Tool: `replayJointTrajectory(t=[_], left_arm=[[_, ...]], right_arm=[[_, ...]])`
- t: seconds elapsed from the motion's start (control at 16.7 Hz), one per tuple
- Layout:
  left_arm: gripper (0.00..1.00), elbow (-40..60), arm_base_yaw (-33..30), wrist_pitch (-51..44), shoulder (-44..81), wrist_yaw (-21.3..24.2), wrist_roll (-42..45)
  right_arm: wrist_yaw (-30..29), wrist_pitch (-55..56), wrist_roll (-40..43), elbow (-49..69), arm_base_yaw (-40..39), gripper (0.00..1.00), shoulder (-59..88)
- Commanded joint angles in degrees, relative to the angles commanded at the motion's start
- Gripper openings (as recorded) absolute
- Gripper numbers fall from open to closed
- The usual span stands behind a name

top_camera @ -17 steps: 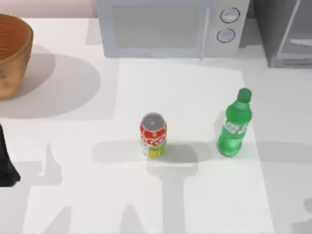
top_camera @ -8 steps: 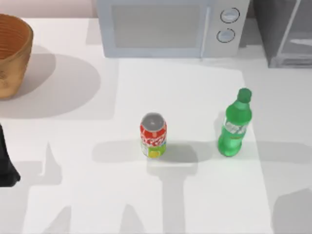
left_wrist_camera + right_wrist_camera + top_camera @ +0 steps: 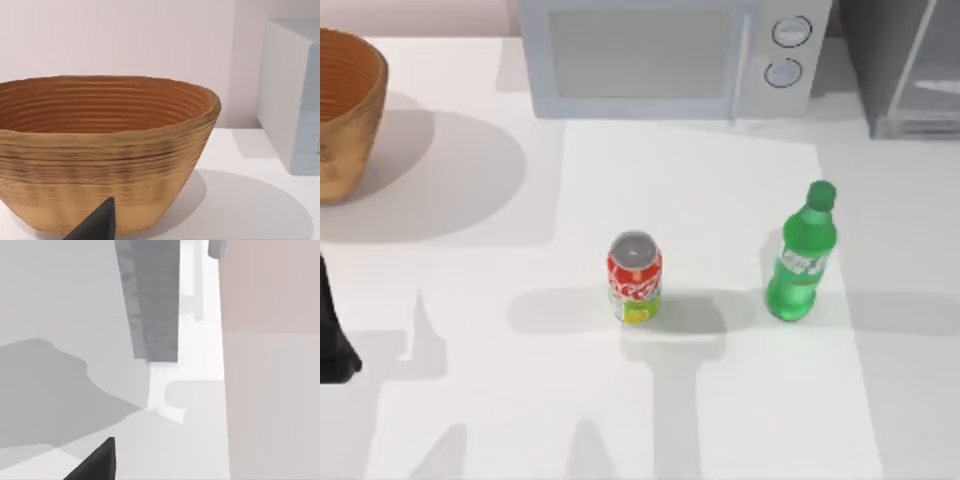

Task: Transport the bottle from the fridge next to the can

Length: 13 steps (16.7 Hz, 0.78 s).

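1. At the far left edge of the top view we see a dark part of the left arm [image 3: 332, 345], parked well away from the task objects. Its place matches both earlier frames. We cannot tell its gripper state.
2. The woven basket [image 3: 345, 110] sits at the table's left rear, and the left wrist camera faces it [image 3: 100, 150].
3. The can [image 3: 635, 277] stands upright mid-table, in front of the white microwave [image 3: 670, 55].
4. The bottle [image 3: 802, 255] stands upright on the table to the right of the can, apart from it and free of any grip. It has not moved.
5. The fridge [image 3: 905, 65] occupies the rear right corner.
6. The dark shadow at the lower right a half-second ago is gone, so we judge the right arm has withdrawn. We cannot tell its gripper state. The placement looks complete.
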<state>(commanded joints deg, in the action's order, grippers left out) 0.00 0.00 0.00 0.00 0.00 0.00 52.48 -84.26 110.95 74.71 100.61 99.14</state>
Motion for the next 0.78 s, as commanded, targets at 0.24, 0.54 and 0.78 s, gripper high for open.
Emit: replayJointTrajectory(t=[0.24,0.54,0.78], left_arm=[[1.00,0.00,0.00,0.00,0.00,0.00,0.00],[1.00,0.00,0.00,0.00,0.00,0.00,0.00],[1.00,0.00,0.00,0.00,0.00,0.00,0.00]], right_arm=[[1.98,-0.10,5.37,1.44,3.16,1.00,4.77],[1.88,0.01,5.22,1.25,2.87,1.00,4.62],[1.28,5.36,-0.69,1.17,-1.13,1.00,4.96]])
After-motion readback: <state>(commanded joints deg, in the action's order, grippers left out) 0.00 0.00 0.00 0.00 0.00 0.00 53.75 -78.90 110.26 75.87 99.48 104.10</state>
